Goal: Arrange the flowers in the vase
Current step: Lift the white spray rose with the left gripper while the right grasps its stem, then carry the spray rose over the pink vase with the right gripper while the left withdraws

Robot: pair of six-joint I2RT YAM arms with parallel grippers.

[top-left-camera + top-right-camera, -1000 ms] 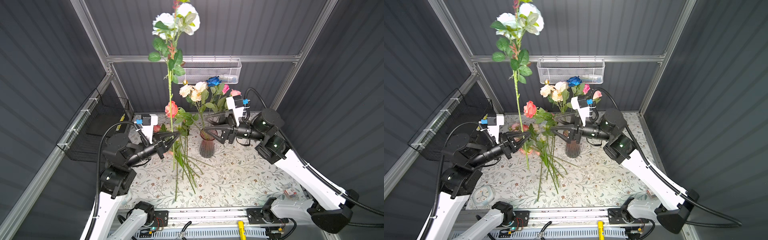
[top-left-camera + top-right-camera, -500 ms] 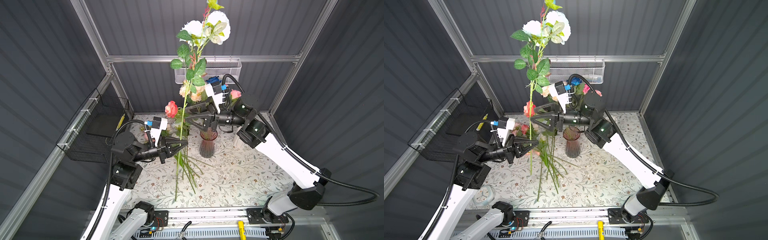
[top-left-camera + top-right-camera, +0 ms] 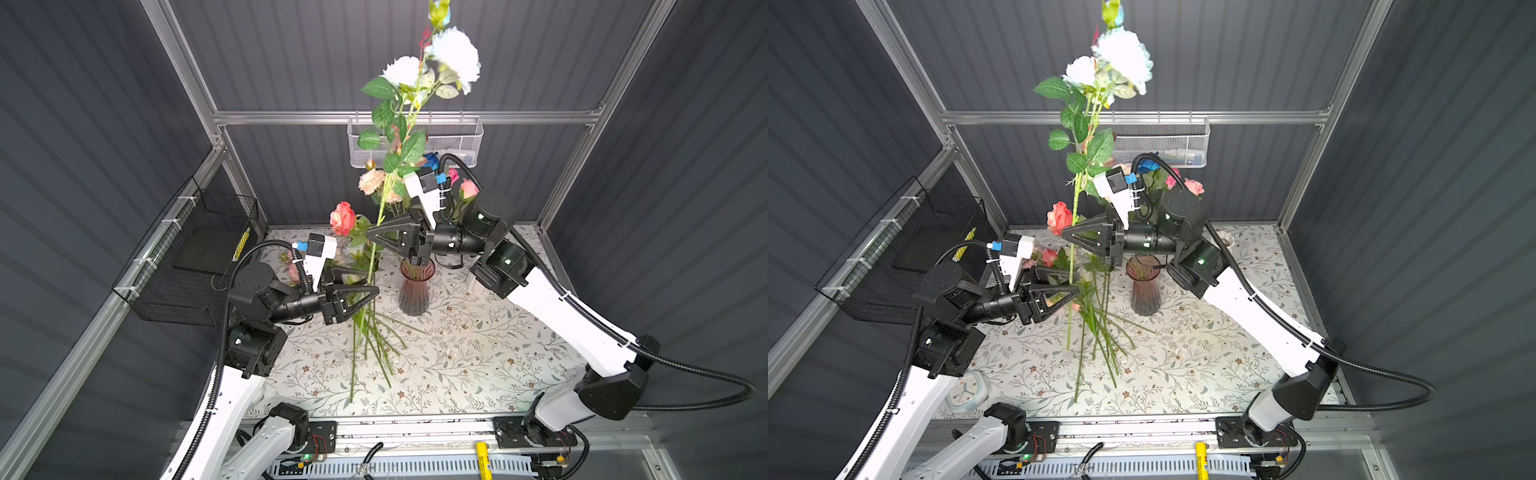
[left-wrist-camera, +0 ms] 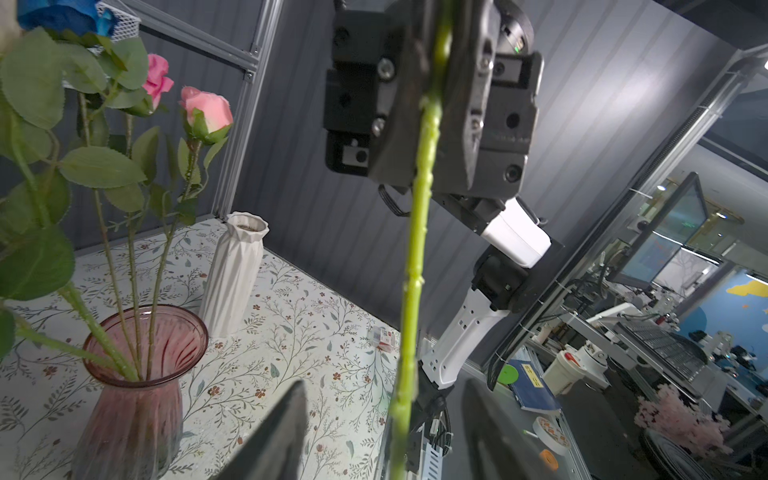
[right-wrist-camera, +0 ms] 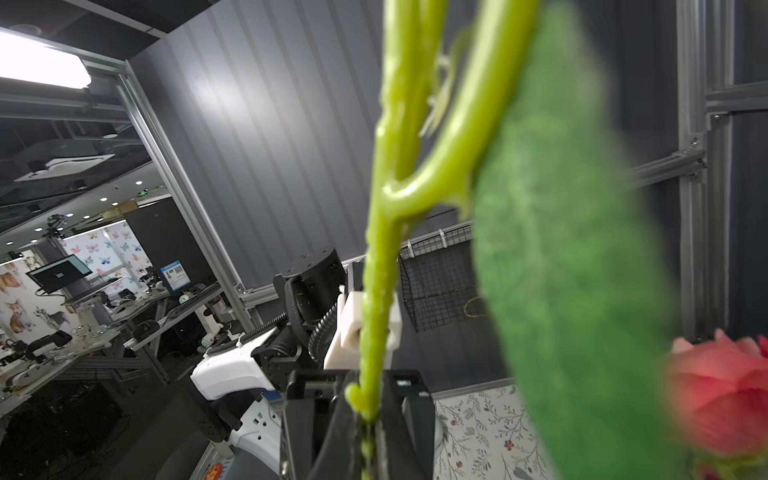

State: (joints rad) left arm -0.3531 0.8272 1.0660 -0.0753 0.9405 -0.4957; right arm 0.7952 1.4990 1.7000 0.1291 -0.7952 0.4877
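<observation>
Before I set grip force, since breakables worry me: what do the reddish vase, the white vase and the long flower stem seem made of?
Reddish vase: likely tinted glass, glossy, with a see-through ribbed wall. White vase: probably matte ceramic, opaque with faceted folds; plastic is possible. Long flower stem: seemingly moulded plastic, with a waxy sheen and regular nubs.
</observation>
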